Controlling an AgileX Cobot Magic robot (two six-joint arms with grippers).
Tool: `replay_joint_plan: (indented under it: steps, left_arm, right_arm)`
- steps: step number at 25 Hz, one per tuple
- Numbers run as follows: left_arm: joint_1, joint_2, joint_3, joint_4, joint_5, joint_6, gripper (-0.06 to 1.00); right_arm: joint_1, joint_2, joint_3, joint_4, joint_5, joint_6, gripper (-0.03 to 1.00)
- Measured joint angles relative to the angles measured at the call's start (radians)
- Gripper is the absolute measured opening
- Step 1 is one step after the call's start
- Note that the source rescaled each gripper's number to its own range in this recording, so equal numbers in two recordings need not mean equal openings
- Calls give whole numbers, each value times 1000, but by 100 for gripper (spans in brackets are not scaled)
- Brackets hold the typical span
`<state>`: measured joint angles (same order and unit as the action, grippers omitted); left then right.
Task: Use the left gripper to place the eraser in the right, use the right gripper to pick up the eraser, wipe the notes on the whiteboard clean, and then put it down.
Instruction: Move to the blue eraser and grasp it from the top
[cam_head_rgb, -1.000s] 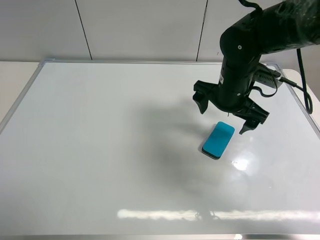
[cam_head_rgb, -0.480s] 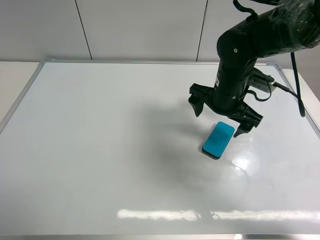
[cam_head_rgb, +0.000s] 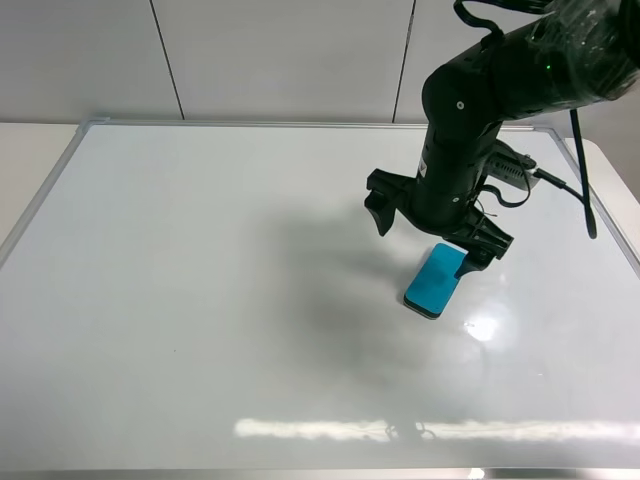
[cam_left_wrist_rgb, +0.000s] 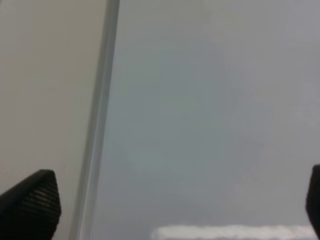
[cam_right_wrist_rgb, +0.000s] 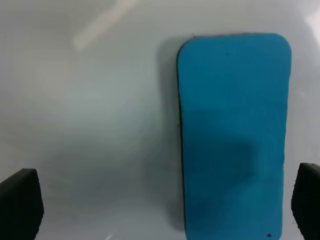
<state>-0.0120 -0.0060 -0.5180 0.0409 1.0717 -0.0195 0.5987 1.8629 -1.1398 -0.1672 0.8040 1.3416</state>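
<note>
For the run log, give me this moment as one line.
right pincer: open, above eraser, not gripping | eraser: flat on whiteboard, teal side up | left pincer: open, empty

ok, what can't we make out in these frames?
- Eraser: far end behind the right arm in the high view; cut by the right wrist frame edge.
- Notes: none visible; may lie under that arm.
- Left jaws: only tips show in the left wrist view; absent from the high view.

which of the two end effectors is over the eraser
The right end effector, open just above the teal eraser on the whiteboard; the left end effector is at the board's edge.
</note>
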Motion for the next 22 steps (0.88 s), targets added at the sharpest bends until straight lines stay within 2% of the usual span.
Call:
replay_joint_plan:
  steps: [7, 13, 22]
  left_arm:
    - [0, 0, 0, 0, 0, 0, 100]
    - [0, 0, 0, 0, 0, 0, 100]
    - [0, 0, 0, 0, 0, 0, 100]
  right_arm:
    - [20, 15, 0, -9, 38, 7, 100]
    - [20, 15, 2, -19, 79, -34, 100]
    - [20, 15, 95, -9, -45, -26, 100]
